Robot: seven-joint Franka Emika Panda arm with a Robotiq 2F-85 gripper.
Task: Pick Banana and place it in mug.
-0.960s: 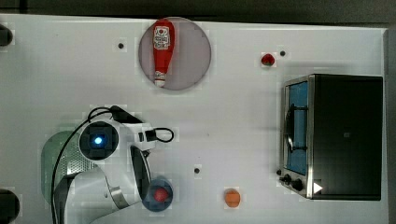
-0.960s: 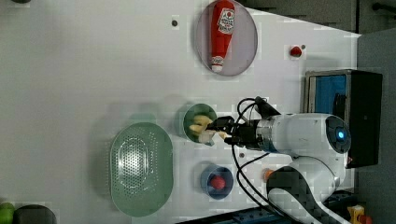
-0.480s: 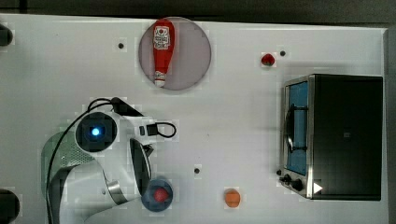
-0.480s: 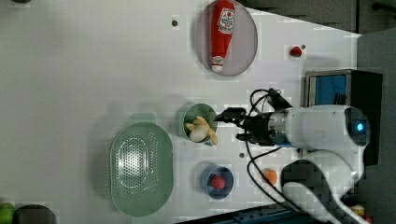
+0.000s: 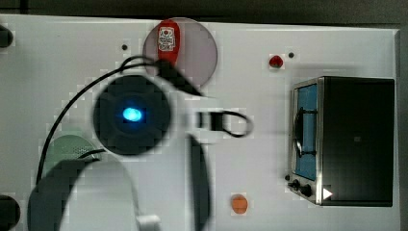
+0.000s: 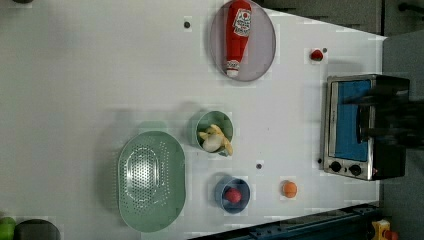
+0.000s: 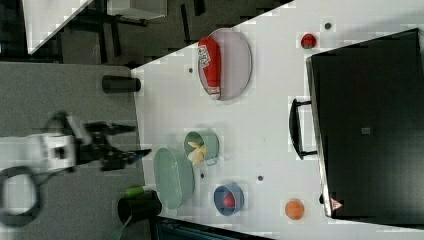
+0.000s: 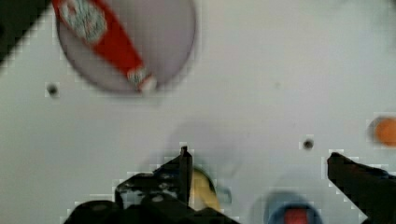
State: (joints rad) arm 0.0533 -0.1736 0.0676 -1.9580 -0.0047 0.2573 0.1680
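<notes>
The banana [image 6: 216, 140] lies in the small teal-green mug [image 6: 197, 131], one end leaning over the rim; both also appear in the right view, the banana [image 7: 198, 151] inside the mug [image 7: 210, 142]. My gripper [image 8: 257, 163] is open, high above the table, with nothing between its dark fingers [image 8: 184, 163]. In the wrist view the banana [image 8: 203, 189] peeks out far below, beside one finger. The right view shows the gripper [image 7: 134, 140] lifted, well off to the right view's left of the mug. In the top view the arm [image 5: 131, 114] covers the mug.
A pale green oval colander [image 6: 150, 180] sits beside the mug. A blue dish [image 6: 222, 197] holds a red ball. A ketchup bottle [image 6: 237, 35] lies on a grey plate [image 6: 262, 45]. An orange [image 6: 289, 189], a small red object [image 6: 316, 54] and a toaster oven [image 6: 350, 125] stand at the left view's right.
The gripper let go of the banana, which stays in the mug. The arm pulled back and rose high, now looming large in the top view.
</notes>
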